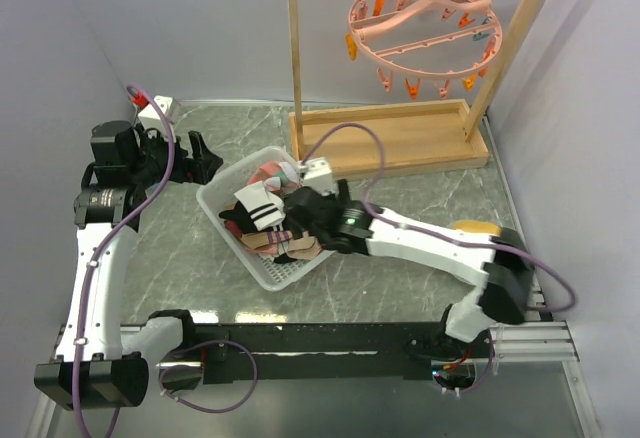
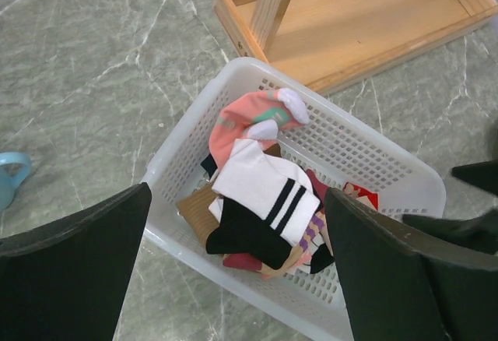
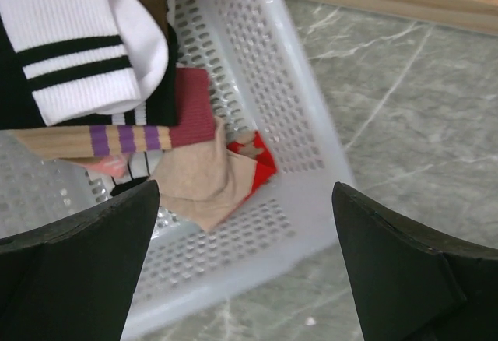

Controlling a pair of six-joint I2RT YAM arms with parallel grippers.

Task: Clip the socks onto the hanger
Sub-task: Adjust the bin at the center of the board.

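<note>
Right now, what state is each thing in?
socks: piled in the basket, none clipped.
hanger: hung on the rack, clips empty.
basket: on the table, holding the socks.
left fingers: open, empty.
right fingers: open, empty, over the basket.

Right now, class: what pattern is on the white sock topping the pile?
The white sock has two black stripes; left wrist view.
</note>
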